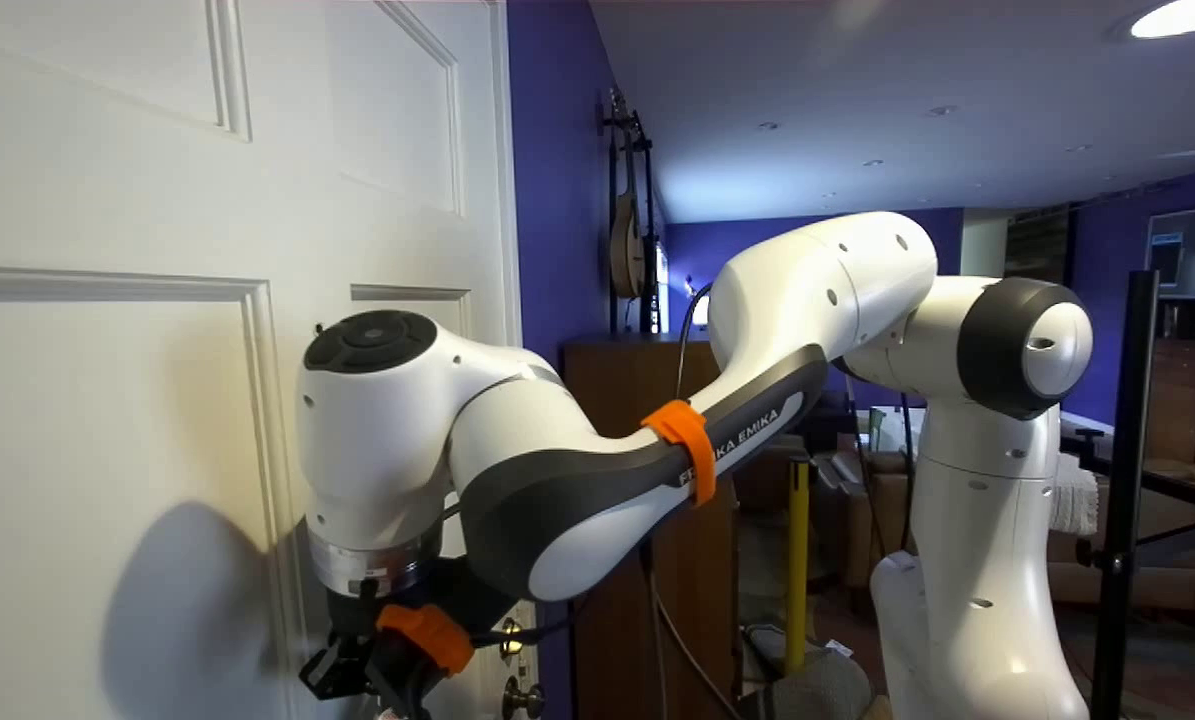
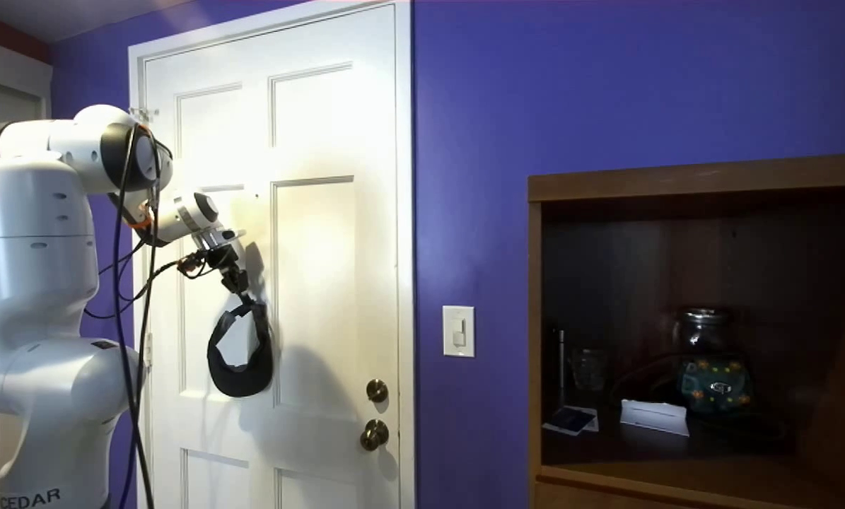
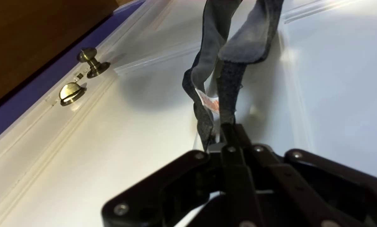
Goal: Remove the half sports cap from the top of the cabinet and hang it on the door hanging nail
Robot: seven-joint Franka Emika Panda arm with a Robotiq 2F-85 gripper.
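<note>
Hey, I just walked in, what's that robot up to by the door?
A robot arm is holding a dark half cap. Its jaws look shut on the cap, which hangs below them in front of the white door. In an exterior view, what looks like the hanging nail shows as a small dark spot higher on the door. So the cap isn't hung up yet. Whether it touches the door, I can't tell.
</note>
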